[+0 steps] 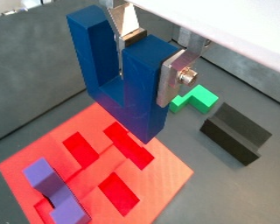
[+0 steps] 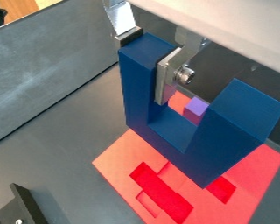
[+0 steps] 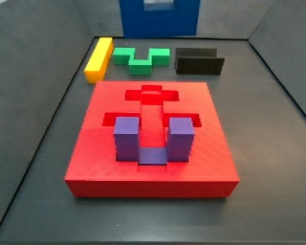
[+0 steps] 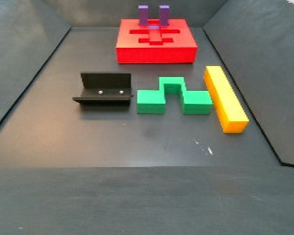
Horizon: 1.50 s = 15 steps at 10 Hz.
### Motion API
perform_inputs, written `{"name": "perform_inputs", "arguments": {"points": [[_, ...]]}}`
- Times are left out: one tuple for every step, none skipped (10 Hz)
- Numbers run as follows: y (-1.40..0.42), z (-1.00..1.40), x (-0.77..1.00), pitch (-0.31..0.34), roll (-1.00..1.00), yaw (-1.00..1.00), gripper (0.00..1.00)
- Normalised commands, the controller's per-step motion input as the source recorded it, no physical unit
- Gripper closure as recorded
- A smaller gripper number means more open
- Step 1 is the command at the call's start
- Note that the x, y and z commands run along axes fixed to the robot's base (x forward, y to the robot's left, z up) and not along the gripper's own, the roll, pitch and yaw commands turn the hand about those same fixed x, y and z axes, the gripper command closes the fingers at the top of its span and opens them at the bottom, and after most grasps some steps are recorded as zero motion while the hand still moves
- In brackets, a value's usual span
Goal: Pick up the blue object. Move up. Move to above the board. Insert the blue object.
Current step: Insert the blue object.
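In both wrist views my gripper [image 1: 152,61] [image 2: 149,57] is shut on one upright prong of the blue object [image 1: 95,52] [image 2: 241,114], a dark blue U-shaped block held in the air with its base down. The red board [image 1: 166,188] [image 2: 119,157] lies below it, showing darker red recesses. In a side view the blue object [image 3: 160,17] hangs at the frame's upper edge beyond the board [image 3: 149,177], and the gripper itself is cut off there. In the side view showing the board [image 4: 175,50] at the far end, neither the block nor the gripper is in view.
A purple U-shaped block [image 3: 153,142] [image 4: 153,14] [image 1: 52,188] [image 2: 198,107] sits in a recess of the board. Beside the board on the dark floor lie a green block [image 3: 148,59] [image 4: 175,96] [image 1: 195,98], a yellow bar [image 3: 99,57] [image 4: 224,96] and the fixture [image 3: 201,61] [image 4: 103,92] [image 1: 236,131]. Grey walls ring the floor.
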Motion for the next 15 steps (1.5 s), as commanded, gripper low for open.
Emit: {"name": "perform_inputs", "arguments": {"points": [[0.0, -0.25, 0.52, 0.0, 0.16, 0.04, 1.0], [0.07, -0.21, 0.67, 0.0, 0.12, 0.05, 1.0], [0.23, -0.29, 0.67, -0.059, 0.0, 0.12, 1.0], [0.22, -0.37, 0.51, -0.054, 0.01, 0.23, 1.0], [0.18, -0.45, 0.29, -0.04, 0.01, 0.23, 1.0], [0.08, -0.57, 0.09, -0.017, 0.01, 0.12, 1.0], [0.09, -0.53, 0.01, -0.004, 0.02, 0.07, 1.0], [0.09, -0.41, 0.0, -0.007, 0.02, 0.05, 1.0], [0.04, -0.31, 0.0, 0.0, 0.08, 0.03, 1.0], [0.03, -0.25, 0.0, 0.0, 0.11, 0.0, 1.0], [0.05, -0.27, 0.0, 0.0, 0.05, 0.0, 1.0], [0.08, -0.32, -0.01, 0.0, 0.0, 0.0, 1.0], [0.08, -0.33, -0.08, -0.013, -0.01, 0.0, 1.0], [0.05, -0.31, -0.05, -0.016, -0.03, 0.0, 1.0], [0.0, -0.34, -0.05, 0.0, 0.04, 0.0, 1.0]]}}
